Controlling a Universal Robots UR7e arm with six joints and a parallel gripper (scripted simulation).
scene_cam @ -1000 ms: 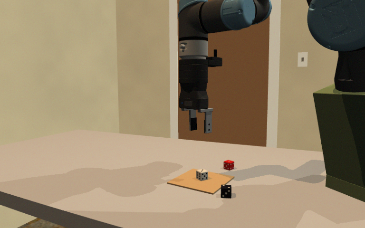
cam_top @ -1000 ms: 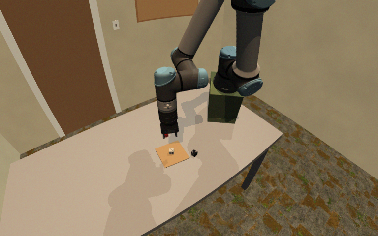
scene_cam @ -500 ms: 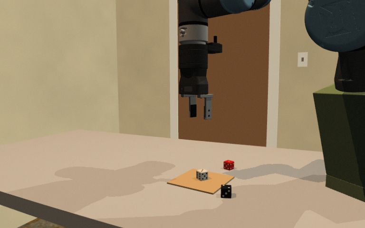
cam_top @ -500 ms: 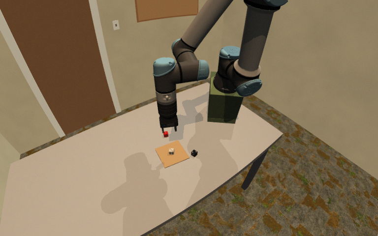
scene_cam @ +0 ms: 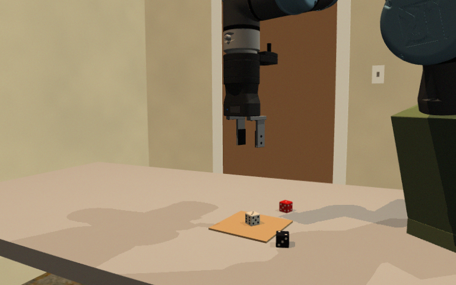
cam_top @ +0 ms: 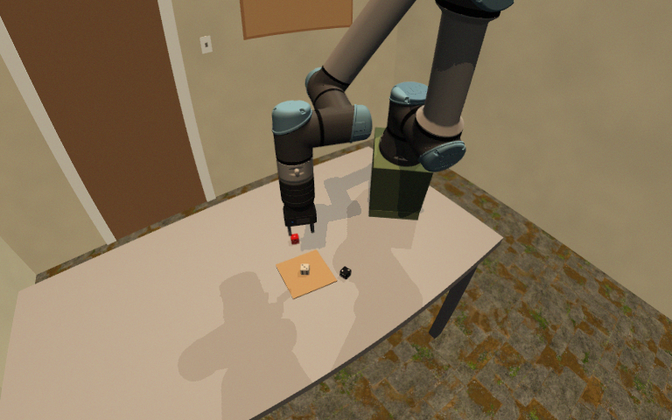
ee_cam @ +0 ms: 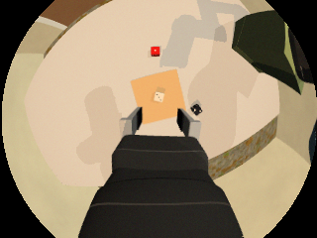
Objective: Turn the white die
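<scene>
The white die lies flat near the middle of the orange mat, fully on it. It also shows in the exterior view and the wrist view. Its top face shows a diagonal row of pips; the exact number is too small to tell. My gripper hangs high above the table, well clear of the die, fingers pointing down. It is open and empty. In the top view the gripper appears just above the red die. In the wrist view the fingers frame the mat's near edge.
A red die lies on the table beyond the mat. A black die lies just off the mat's near right corner. The dark green robot pedestal stands at the back right of the table. The mat lies flat.
</scene>
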